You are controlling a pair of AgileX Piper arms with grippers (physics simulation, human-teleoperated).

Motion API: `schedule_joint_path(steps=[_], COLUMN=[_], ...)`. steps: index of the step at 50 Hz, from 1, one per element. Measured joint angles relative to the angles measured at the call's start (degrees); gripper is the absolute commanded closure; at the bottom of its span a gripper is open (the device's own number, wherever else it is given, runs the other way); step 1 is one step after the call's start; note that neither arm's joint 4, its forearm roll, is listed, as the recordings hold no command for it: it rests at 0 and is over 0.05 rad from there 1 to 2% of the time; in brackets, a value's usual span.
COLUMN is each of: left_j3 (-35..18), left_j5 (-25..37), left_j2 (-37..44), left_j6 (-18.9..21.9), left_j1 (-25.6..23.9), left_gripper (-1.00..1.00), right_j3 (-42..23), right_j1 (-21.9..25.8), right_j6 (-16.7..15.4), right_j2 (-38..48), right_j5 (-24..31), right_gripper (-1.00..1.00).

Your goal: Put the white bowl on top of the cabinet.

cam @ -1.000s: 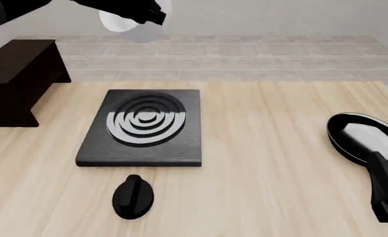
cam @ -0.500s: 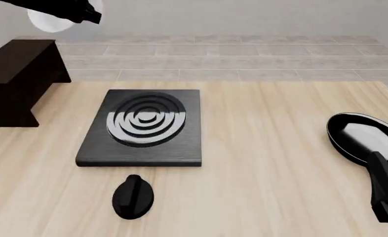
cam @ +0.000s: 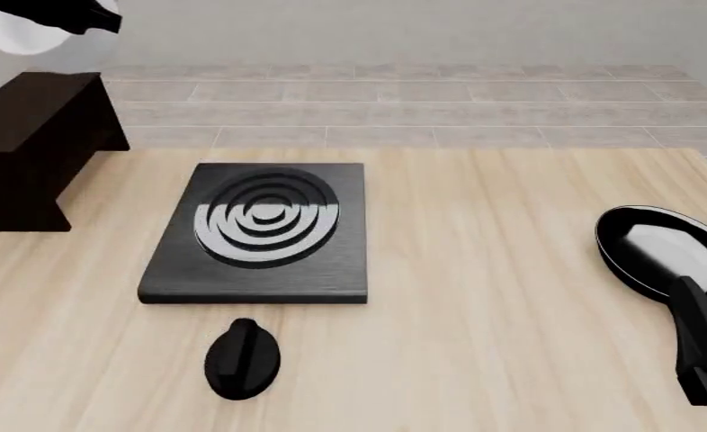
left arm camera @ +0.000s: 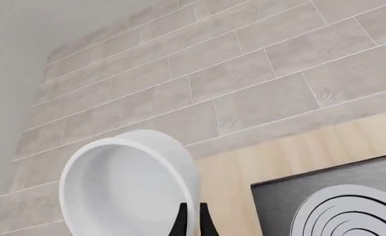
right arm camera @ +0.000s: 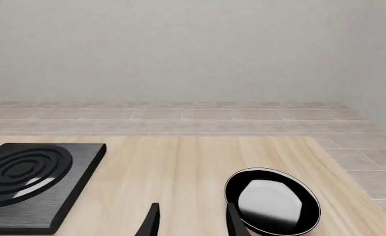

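The white bowl (cam: 18,31) hangs high at the top left of the front view, above the dark brown cabinet (cam: 36,144). My left gripper (cam: 84,16) is shut on the bowl's rim. In the left wrist view the bowl (left arm camera: 124,189) fills the foreground, and the thin fingertips (left arm camera: 181,223) pinch its wall. The cabinet does not show in that view. My right gripper (right arm camera: 187,221) is open and empty, low over the table near the pan. In the front view only the right arm's dark body (cam: 704,346) shows at the right edge.
A black stove plate (cam: 261,232) with silver rings lies mid-table, with a black knob (cam: 243,358) in front of it. A black frying pan (cam: 666,252) with a shiny inside sits at the right edge. It also shows in the right wrist view (right arm camera: 271,201).
My left gripper has carried the white bowl leftward across the top of the view, from above the stove's far side to above the cabinet. The right arm has not moved.
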Motion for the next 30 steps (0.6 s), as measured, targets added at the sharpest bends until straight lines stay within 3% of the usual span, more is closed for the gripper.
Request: schedule_joint_path(steps=[20, 30], left_j3=[-8.2, -8.4], left_j5=[4.2, 4.1], left_j2=[6.5, 9.2], left_j6=[1.1, 0.5], left_j1=[7.7, 10.6], left_gripper=[1.00, 1.00], right_j3=[0.0, 0.0], right_j1=[0.0, 0.0], right_j6=[0.0, 0.0], right_j2=[0.0, 0.0], right_j5=[0.0, 0.0], right_gripper=[-1.00, -1.00])
